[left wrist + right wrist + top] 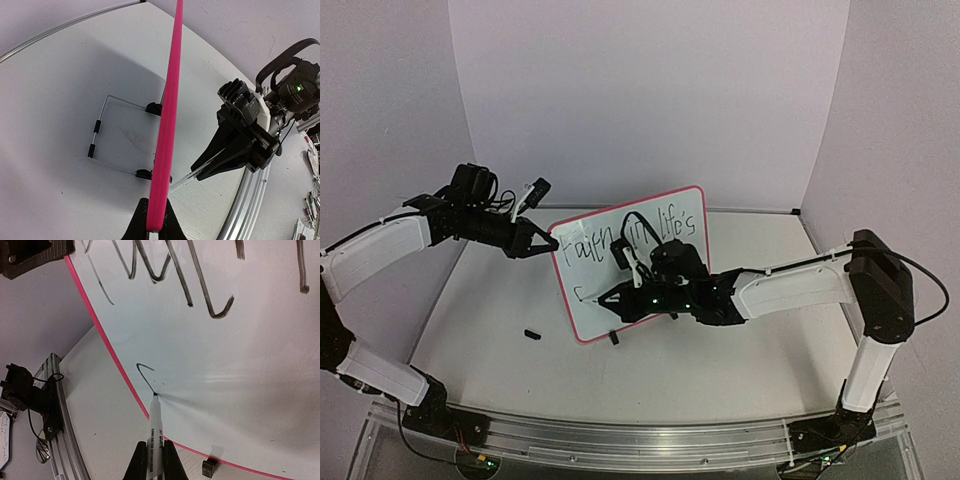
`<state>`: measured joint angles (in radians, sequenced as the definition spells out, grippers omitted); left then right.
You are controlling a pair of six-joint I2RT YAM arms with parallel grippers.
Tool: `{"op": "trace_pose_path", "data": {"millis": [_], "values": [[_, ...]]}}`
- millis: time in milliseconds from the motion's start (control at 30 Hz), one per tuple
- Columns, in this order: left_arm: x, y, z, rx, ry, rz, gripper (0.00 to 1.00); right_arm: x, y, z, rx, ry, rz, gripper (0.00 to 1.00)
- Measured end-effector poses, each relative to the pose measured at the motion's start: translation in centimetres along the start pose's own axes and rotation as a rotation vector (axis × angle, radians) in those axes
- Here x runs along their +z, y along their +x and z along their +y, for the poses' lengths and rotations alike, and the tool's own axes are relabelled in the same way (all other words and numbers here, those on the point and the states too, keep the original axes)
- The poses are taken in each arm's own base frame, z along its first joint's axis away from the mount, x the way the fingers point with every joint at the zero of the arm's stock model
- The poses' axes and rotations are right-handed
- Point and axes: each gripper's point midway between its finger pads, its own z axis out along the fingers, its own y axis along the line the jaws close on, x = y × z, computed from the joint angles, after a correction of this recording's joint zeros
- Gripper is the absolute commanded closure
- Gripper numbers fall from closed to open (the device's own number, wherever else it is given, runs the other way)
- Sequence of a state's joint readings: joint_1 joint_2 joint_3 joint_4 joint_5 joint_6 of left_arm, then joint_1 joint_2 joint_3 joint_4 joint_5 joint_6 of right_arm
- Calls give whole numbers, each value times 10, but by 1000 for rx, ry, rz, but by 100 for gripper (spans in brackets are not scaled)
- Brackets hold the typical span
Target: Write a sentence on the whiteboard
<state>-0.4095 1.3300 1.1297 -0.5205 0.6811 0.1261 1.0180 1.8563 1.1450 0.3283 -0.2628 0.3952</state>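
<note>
The whiteboard (640, 285), white with a pink-red frame, stands tilted on the table on black clip feet. It bears a line of black handwriting and a fresh stroke (145, 375) near its lower left corner. My left gripper (546, 243) is shut on the board's upper left edge; the left wrist view shows the pink frame (167, 130) pinched between the fingers (136, 225). My right gripper (620, 297) is shut on a white marker (155, 435). The marker's tip touches the board at the end of the stroke. The marker also shows in the left wrist view (187, 180).
A small black marker cap (531, 333) lies on the table left of the board. A wire stand (107, 135) props the board from behind. A clip foot (210, 467) sits at the board's lower edge. An aluminium rail (640, 435) runs along the near edge.
</note>
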Motion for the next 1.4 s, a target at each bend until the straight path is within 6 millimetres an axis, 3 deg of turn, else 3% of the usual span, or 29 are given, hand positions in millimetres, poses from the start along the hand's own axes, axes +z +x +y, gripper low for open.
{"op": "trace_pose_path", "data": {"millis": [200, 433, 600, 1067, 1400], "values": [[0, 0, 0, 0, 0, 0, 100, -4, -7, 1, 0, 5, -20, 100], [0, 0, 0, 0, 0, 0, 100, -13, -29, 7, -8, 9, -91, 100], [0, 0, 0, 0, 0, 0, 100, -14, -31, 7, -8, 8, -99, 100], [0, 0, 0, 0, 0, 0, 100, -13, -27, 6, 7, 9, -85, 100], [0, 0, 0, 0, 0, 0, 100, -6, 0, -5, 24, 28, -8, 100]]}}
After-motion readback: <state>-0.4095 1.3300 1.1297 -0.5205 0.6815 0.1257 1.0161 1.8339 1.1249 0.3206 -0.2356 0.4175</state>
